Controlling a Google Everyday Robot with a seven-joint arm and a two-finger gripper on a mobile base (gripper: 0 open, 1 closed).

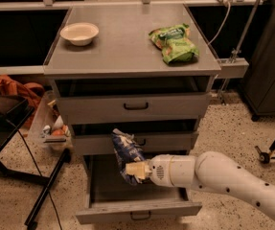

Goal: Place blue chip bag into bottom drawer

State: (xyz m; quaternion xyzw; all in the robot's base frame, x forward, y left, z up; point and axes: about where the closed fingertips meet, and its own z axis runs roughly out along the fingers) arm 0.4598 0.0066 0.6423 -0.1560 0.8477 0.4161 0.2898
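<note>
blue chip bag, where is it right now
In the camera view's lower centre, the blue chip bag is clamped in the gripper, hanging over the open bottom drawer, in front of the middle drawer.

blue chip bag point(125, 150): dark navy with white print
gripper point(136, 170): pale cream-yellow fingers, clamped on the bag's lower end, over the open bottom drawer
bottom drawer point(138, 209): plain grey, dark handle on its front
arm point(223, 176): white, dotted with small dark spots
green chip bag point(175, 44): bright green, lighter print
bowl point(79, 32): off-white
cabinet top point(122, 47): matt grey
floor point(233, 128): beige, dark-speckled
cloth point(12, 87): orange
</note>
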